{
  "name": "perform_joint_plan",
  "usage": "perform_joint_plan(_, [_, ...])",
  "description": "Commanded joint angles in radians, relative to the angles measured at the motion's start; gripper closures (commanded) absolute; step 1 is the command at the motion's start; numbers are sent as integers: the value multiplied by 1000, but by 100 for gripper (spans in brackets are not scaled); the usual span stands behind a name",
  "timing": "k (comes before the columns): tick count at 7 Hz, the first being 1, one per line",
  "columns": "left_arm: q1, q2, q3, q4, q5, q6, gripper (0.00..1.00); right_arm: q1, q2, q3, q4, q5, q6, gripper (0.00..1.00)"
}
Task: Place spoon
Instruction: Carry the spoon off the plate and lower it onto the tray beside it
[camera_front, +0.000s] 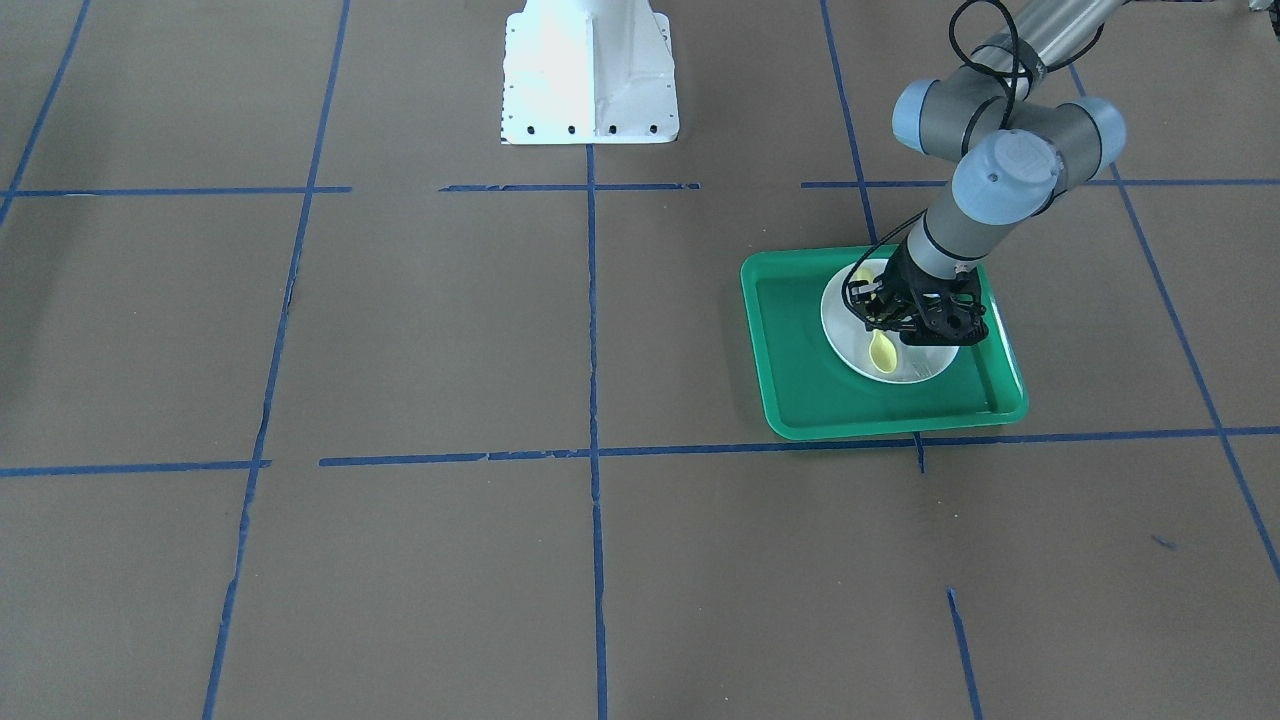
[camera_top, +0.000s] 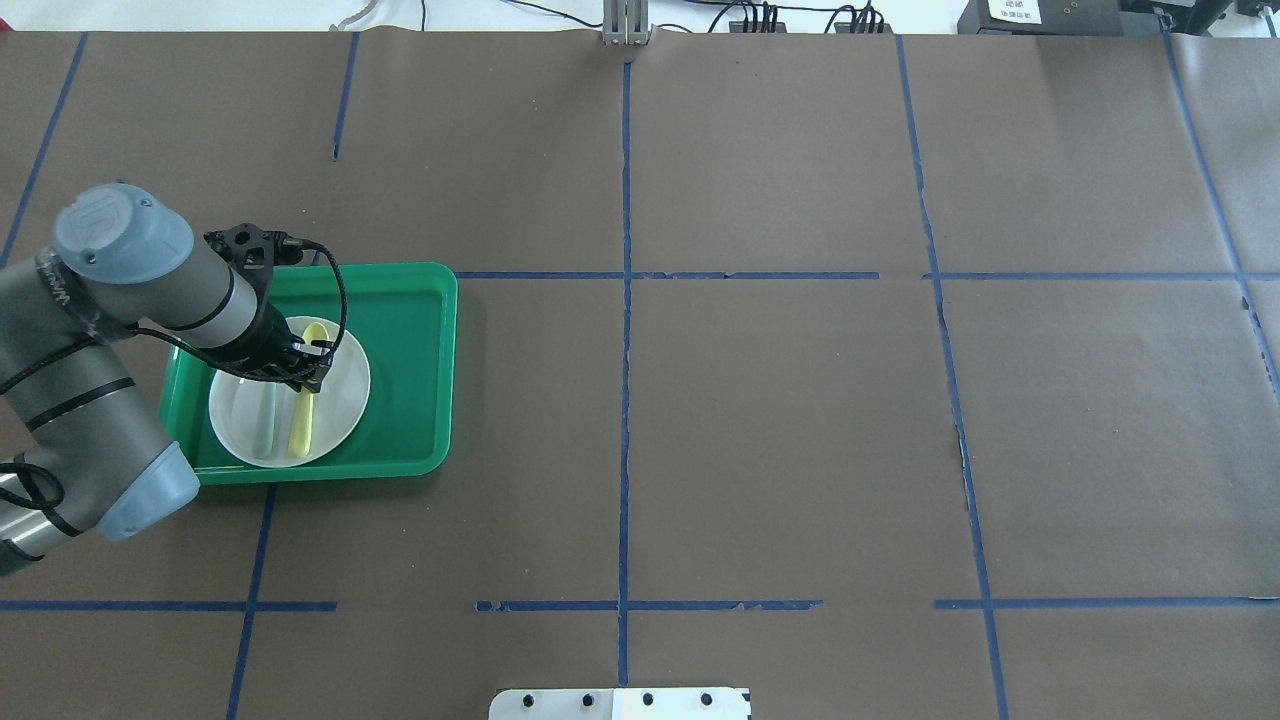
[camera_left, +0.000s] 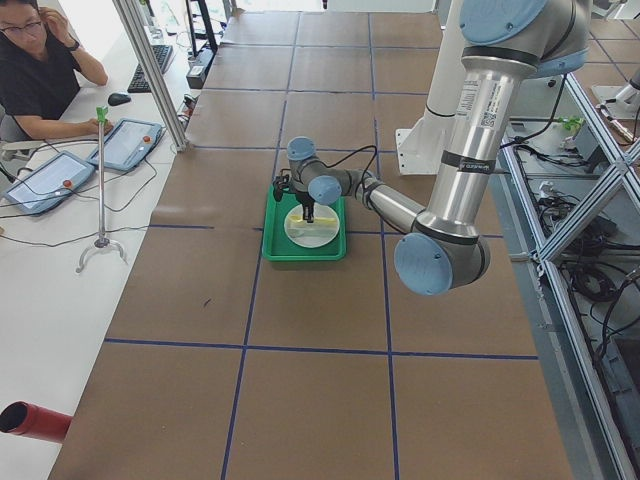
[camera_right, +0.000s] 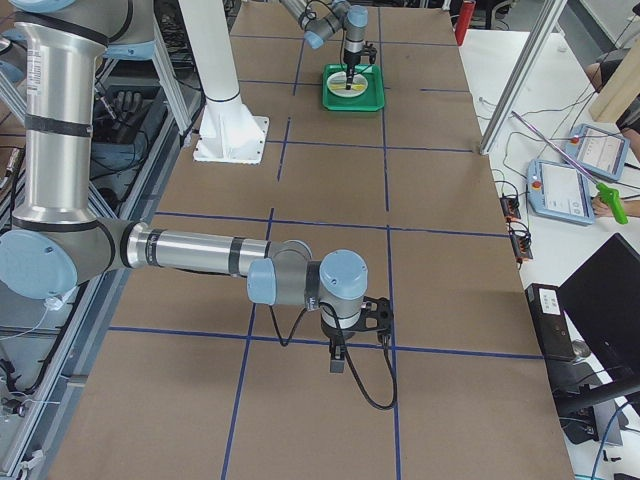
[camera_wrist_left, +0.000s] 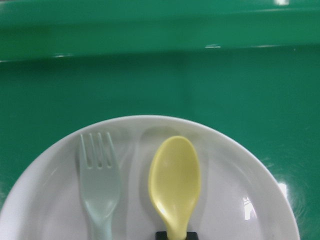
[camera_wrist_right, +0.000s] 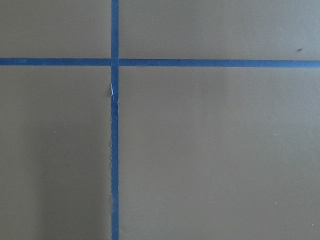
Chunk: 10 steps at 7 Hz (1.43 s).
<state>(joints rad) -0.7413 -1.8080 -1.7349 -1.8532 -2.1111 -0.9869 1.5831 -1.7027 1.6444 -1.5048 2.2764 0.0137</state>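
one yellow spoon (camera_wrist_left: 175, 182), one grey-green fork (camera_wrist_left: 100, 182), one white plate (camera_wrist_left: 240, 200), one green tray (camera_wrist_left: 210, 85).

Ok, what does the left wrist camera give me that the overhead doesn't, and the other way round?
Left wrist only: the tines of the pale grey-green plastic fork, which the arm hides overhead. Overhead only: the left gripper above the round white plate, both utensil handles, the whole green plastic tray and the brown taped table. Both: the fork and the small yellow plastic spoon lying side by side on the plate.
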Motion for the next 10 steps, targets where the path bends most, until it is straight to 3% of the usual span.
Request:
perform_joint_plan(1, [-36, 59, -163, 81, -3, 28, 100, 0, 0, 0, 0, 0, 0, 0])
perform_joint_plan(2, [-55, 29, -193, 170, -3, 37, 100, 0, 0, 0, 0, 0, 0, 0])
perform_joint_plan(4, [-47, -8, -178, 192, -16, 34, 100, 0, 0, 0, 0, 0, 0, 0])
perform_joint_plan(7, [-15, -163, -56, 187, -20, -65, 100, 0, 0, 0, 0, 0, 0, 0])
perform_joint_plan(10, [16, -206, 93, 62, -17, -108, 100, 0, 0, 0, 0, 0, 0, 0])
